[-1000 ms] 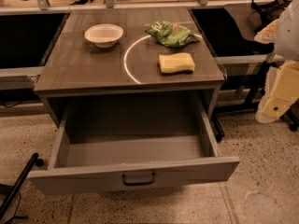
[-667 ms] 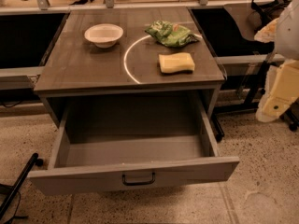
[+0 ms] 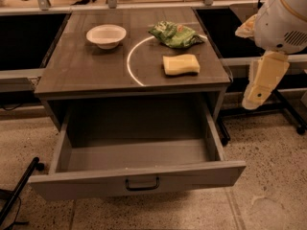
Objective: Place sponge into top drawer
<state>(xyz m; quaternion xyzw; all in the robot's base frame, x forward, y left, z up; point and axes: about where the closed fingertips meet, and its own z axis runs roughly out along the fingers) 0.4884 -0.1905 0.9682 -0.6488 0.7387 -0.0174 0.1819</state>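
The pale yellow sponge (image 3: 181, 64) lies flat on the right part of the grey cabinet top (image 3: 81, 71), just in front of the green snack bag (image 3: 175, 34). The top drawer (image 3: 136, 153) stands pulled wide open below, with nothing visible inside. Its flat front panel carries a small dark handle (image 3: 142, 184). My gripper and white segments of my arm (image 3: 263, 78) show at the right edge, beside the cabinet and level with the sponge. My gripper is open.
A white bowl (image 3: 106, 35) sits at the back left of the top. A thin white arc (image 3: 133, 63) is marked on the surface. Dark shelves flank the cabinet. A black leg (image 3: 19, 188) lies on the speckled floor at the lower left.
My arm's white segments have shifted a little to the left, towards the cabinet. The sponge, bowl, bag and drawer have not moved.
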